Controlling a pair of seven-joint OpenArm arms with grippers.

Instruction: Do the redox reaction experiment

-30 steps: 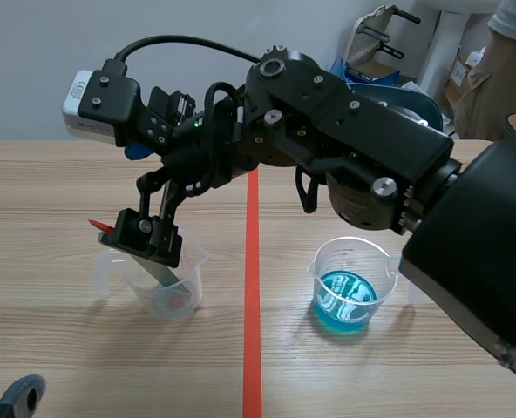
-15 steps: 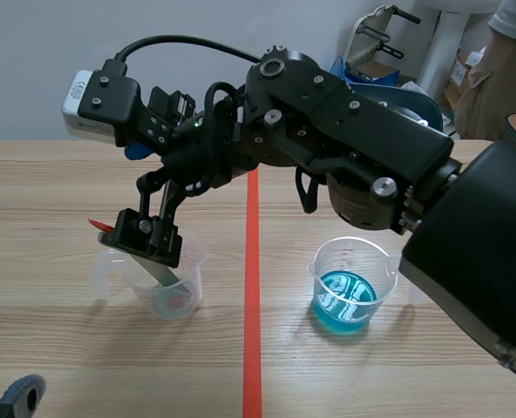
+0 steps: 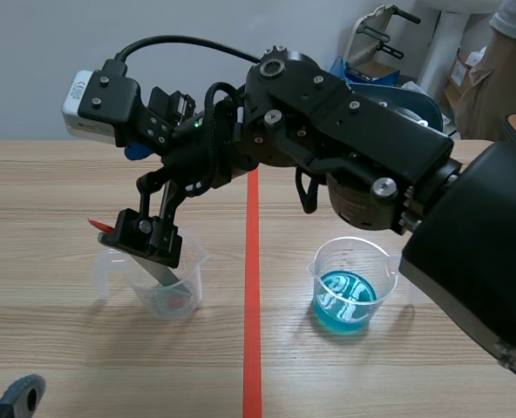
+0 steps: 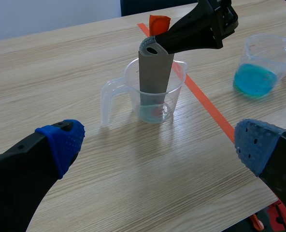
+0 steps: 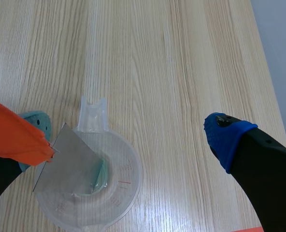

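A clear handled beaker [image 3: 166,283] [image 4: 155,92] [image 5: 92,193] stands left of the red tape line. A grey metal strip [image 3: 159,268] [image 4: 155,72] [image 5: 68,169] with an orange-red tag [image 4: 159,23] [image 5: 12,135] on top stands tilted in it, its lower end in a little liquid. My right gripper [image 3: 143,193] [image 5: 131,130] hangs over this beaker, open wide; the strip's top leans against one of its fingers [image 4: 196,29] and the other finger [image 5: 227,137] is far off it. A second beaker [image 3: 352,283] [image 4: 266,63] holds blue liquid. My left gripper [image 4: 160,145] is open, low and short of the strip's beaker.
The red tape line [image 3: 252,348] runs between the two beakers. A person [image 3: 502,70] stands at the back right beside stored equipment. Bare wooden table [image 3: 84,357] lies in front of the beakers.
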